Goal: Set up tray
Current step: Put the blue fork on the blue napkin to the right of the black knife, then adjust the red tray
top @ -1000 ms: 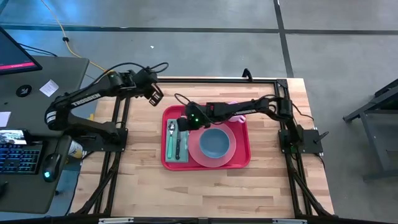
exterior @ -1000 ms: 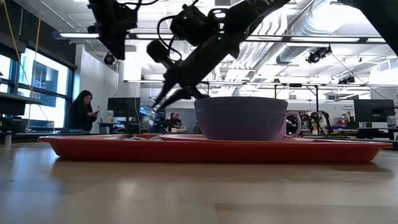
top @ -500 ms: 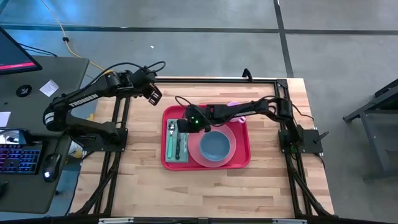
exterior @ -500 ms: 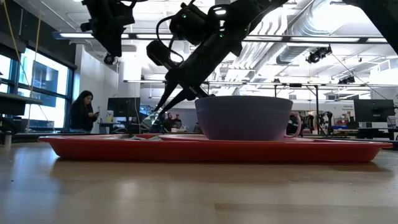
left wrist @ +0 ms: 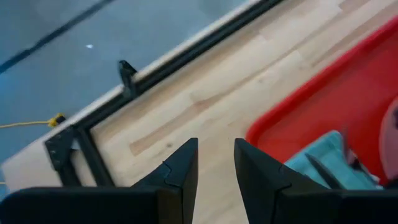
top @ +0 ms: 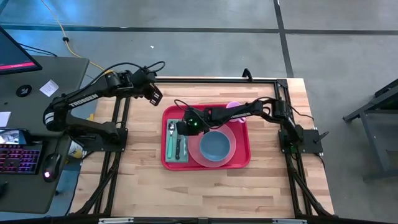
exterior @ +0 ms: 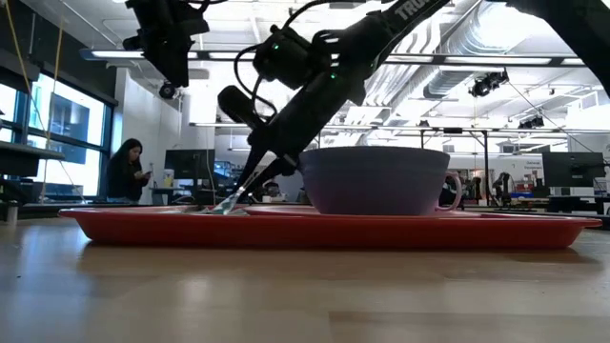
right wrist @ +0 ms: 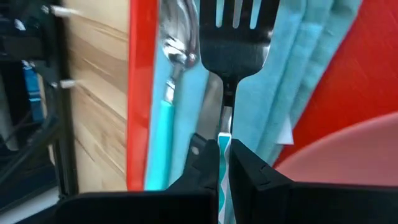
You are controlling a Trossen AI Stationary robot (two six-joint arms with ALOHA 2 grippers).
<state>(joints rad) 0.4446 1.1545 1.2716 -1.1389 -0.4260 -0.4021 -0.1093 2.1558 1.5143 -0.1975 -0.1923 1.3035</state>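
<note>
Ideally the right gripper (right wrist: 224,163), pinched on the fork (right wrist: 235,37), lowers it flat onto the napkin (right wrist: 298,68) beside the spoon (right wrist: 175,56), while the left gripper (left wrist: 214,165) waits slightly parted off the tray (top: 242,127).

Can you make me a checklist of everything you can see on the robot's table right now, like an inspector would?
Surface: wooden table, bare around the tray.
Job's things: red tray holds a pink plate with a blue bowl, a teal napkin with a spoon, and a pink mug behind.
Clutter: nothing seen on the table.
Grippers: right gripper low over the napkin, fingers shut on a fork; left gripper raised off the tray's far left corner, fingers slightly open, holding nothing.
Cables: black cables along both arms; yellow cable on the floor.
Surroundings: desk with keyboard on the left; a person far behind.
</note>
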